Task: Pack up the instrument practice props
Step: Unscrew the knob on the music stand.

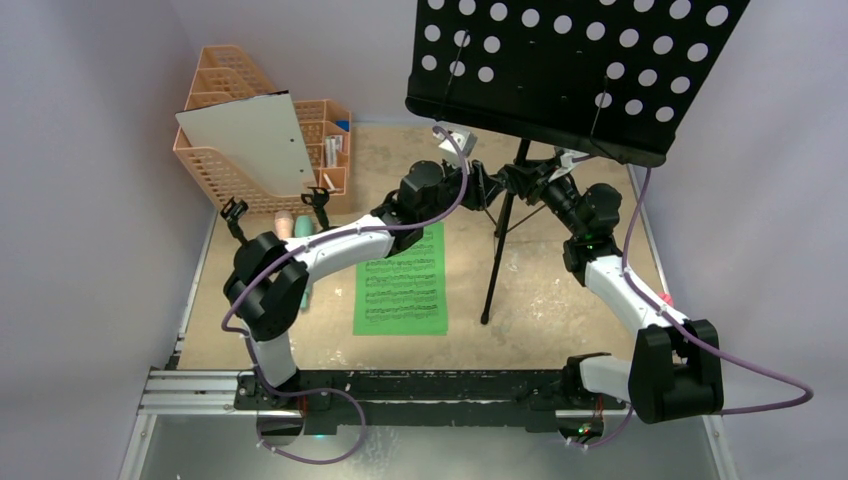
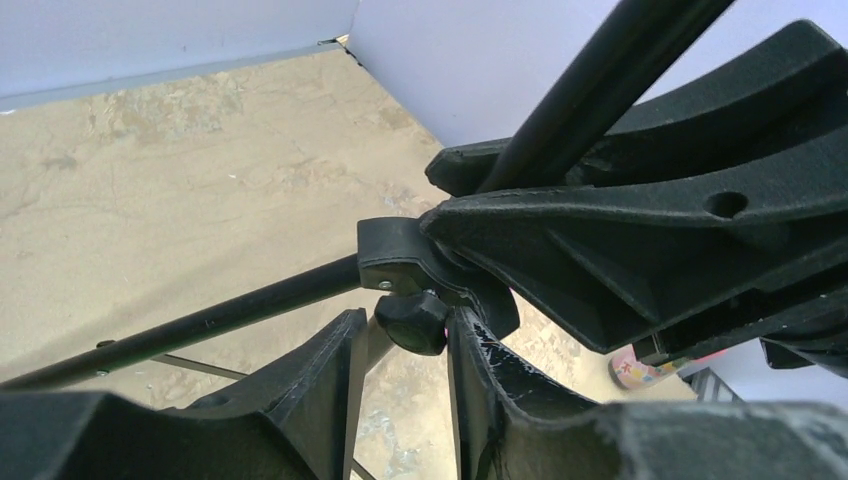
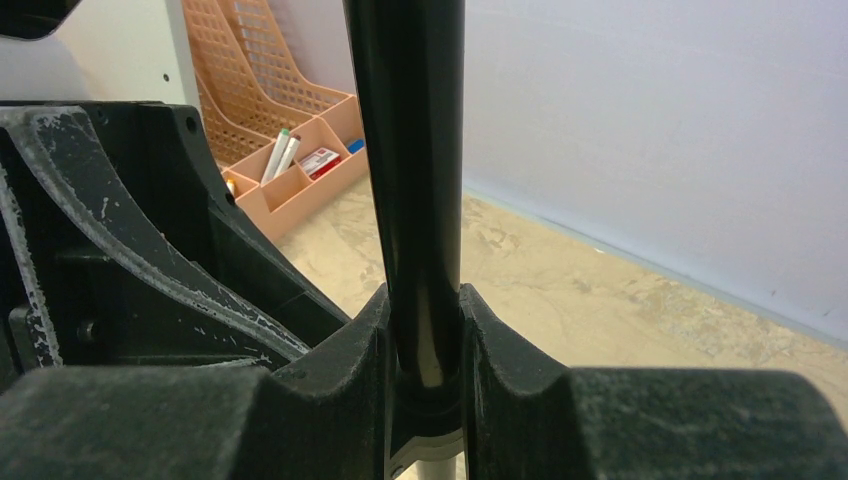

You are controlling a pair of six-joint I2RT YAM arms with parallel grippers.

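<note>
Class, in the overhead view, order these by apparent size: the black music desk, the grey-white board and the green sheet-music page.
1. Black music desk: largest, though raised towards the camera.
2. Grey-white board and green sheet-music page: look alike, so unranked.

The music desk (image 1: 560,100) is hole-punched black, the page (image 1: 402,285) green, the organizer (image 1: 212,165) orange.

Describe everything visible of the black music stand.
The music stand is black, apparently metal and plastic: a wide hole-punched desk, tilted, atop a thin glossy pole with thin legs, upright on the table. The right gripper clamps the pole; the left gripper flanks a small clamp knob.
</note>
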